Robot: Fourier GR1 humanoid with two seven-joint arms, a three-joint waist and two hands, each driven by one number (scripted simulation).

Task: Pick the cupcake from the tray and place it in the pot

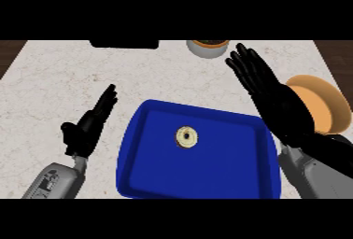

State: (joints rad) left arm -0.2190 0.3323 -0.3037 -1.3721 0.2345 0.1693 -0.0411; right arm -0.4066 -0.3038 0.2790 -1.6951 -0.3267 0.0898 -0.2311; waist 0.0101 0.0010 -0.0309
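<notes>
A small cupcake [187, 137] with pale cream frosting sits near the middle of a blue tray [151, 172] on the marble counter. An orange pot [324, 106] stands at the right, partly hidden behind my right hand [276, 100]. That hand hovers over the tray's right edge, fingers straight and pointing away, holding nothing. My left hand [86, 128] rests open left of the tray, fingers up, apart from it.
A grey-white planter with an orange rim and a dark plant inside [207, 47] stands at the counter's far edge. A dark object [124, 43] lies at the back left. Dark wood floor shows beyond the counter's left and right ends.
</notes>
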